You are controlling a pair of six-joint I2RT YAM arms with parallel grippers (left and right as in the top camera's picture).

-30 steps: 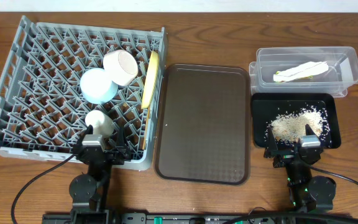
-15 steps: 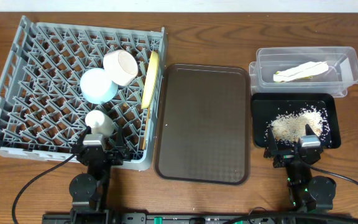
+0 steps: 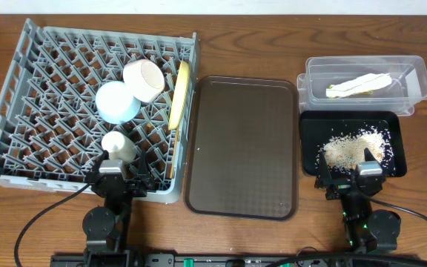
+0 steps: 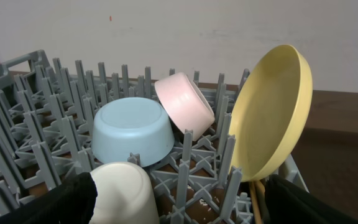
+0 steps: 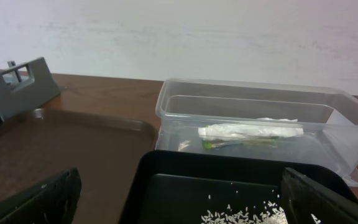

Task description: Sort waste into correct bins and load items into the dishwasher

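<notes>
**Dishes racked, waste binned, both grippers released**

Overhead: the blue bowl [image 3: 117, 101], white bowl [image 3: 144, 80], cup [image 3: 117, 145] and upright yellow plate [image 3: 179, 95] sit in the grey rack [image 3: 21, 89]. The napkin [image 3: 358, 84] and wrapper [image 3: 333, 90] lie in the clear tub [image 3: 421, 78], and the rice [image 3: 354, 146] in the black tray [image 3: 310, 148].

Left wrist: the left gripper [image 3: 121, 176] is spread wide and empty, just in front of the cup.

Right wrist: the right gripper [image 3: 347, 174] is likewise spread and empty, at the black tray's near edge.

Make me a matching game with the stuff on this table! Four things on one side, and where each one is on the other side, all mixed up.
Things
1. yellow plate
2. rice scraps
3. paper napkin
4. light blue bowl

Places
A. in the clear tub
B. upside down among the pegs of the grey rack
C. in the black tray
D. standing on its edge at the rack's right side

Pairs: 1-D, 2-C, 3-A, 4-B
</notes>
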